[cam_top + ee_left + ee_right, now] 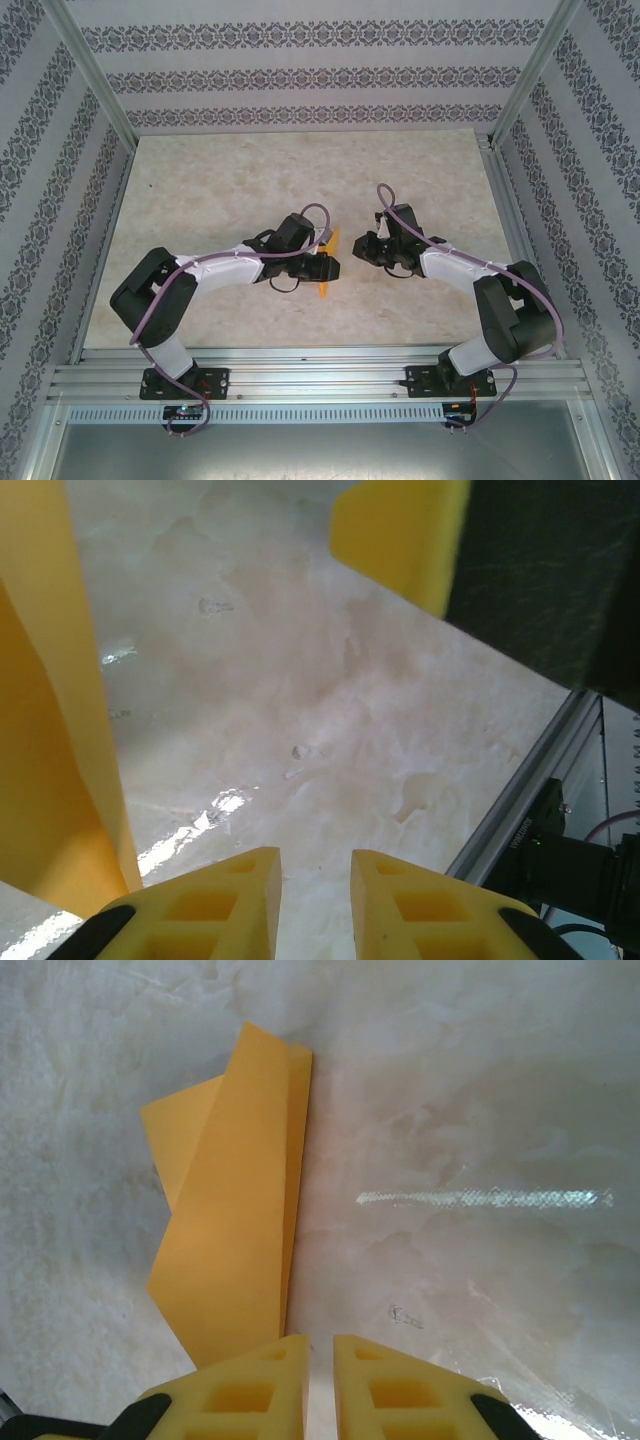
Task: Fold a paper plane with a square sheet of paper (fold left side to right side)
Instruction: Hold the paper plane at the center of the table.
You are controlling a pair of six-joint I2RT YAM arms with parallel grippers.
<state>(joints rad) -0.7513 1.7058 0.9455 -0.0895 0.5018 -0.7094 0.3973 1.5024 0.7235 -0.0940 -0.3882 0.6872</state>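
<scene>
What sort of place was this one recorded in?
Probably a lab test booth, not a home: an aluminium frame boxes in a marble-look table, with patterned wallpaper panels as walls.

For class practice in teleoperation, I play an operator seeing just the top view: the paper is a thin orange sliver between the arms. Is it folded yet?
Observer: Yes; the right wrist view shows the paper folded, layers overlapping, one corner pointed.
Operator: Is anything gripping it?
Observer: Not the left end effector: its fingers stand apart, bare table between them.
Operator: And the right?
Observer: The right end effector shows a slim gap with nothing in it; the paper's edge ends beside one finger.
</scene>
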